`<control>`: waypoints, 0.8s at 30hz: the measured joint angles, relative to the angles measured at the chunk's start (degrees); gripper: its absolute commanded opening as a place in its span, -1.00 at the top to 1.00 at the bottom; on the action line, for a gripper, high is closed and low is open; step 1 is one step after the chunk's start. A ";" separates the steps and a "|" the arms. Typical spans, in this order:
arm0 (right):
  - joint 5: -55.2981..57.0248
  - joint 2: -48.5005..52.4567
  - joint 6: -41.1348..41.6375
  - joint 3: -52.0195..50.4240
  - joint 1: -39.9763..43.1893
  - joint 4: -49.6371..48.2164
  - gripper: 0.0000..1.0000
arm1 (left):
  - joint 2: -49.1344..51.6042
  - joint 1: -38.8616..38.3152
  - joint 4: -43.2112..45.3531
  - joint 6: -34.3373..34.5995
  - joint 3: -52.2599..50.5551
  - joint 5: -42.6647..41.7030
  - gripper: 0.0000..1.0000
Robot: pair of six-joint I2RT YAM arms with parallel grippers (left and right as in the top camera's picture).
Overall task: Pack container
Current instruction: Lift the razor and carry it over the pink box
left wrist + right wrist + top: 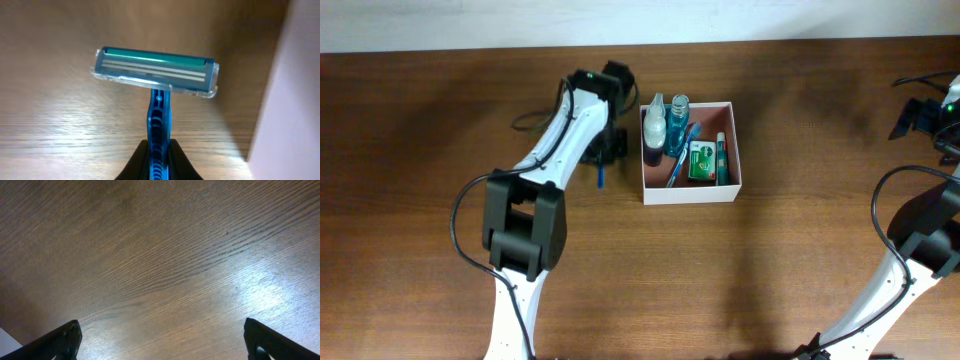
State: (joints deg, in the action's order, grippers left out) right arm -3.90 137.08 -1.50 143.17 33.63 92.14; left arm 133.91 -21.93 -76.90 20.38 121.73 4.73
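Note:
The container (735,150) is a square white-walled box with a pinkish inside at the table's middle back. It holds two small bottles (665,120), a blue pen-like item, a green packet (701,160) and a thin tube. My left gripper (160,160) is shut on the handle of a blue razor (157,75), just left of the container's white wall (290,100); the razor's tip shows in the overhead view (602,178). My right gripper (162,342) is open and empty over bare wood at the far right (930,115).
The left arm (555,150) reaches from the front across the table to the container's left side. The right arm (920,230) stands at the right edge. A black cable (535,120) lies behind the left arm.

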 measured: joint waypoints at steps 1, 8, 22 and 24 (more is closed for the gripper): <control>-0.02 0.00 -0.02 0.00 0.00 -0.02 -0.98 | 0.04 0.00 -0.72 -0.02 2.01 0.24 0.82; -0.02 0.00 -0.04 0.00 0.00 0.00 -0.98 | 0.17 0.00 -4.66 -0.24 19.15 1.31 0.81; 0.00 0.00 -0.04 0.00 -0.02 -0.02 -0.98 | 0.15 -4.04 -4.46 -0.24 47.78 2.67 0.81; -0.02 0.00 0.00 0.00 0.00 0.00 -0.98 | 0.15 -6.23 -3.78 -0.24 47.95 2.80 0.81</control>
State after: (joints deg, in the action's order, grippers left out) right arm -3.92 137.08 -1.50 143.17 33.63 92.14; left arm 134.06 -28.16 -80.68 20.14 169.69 7.53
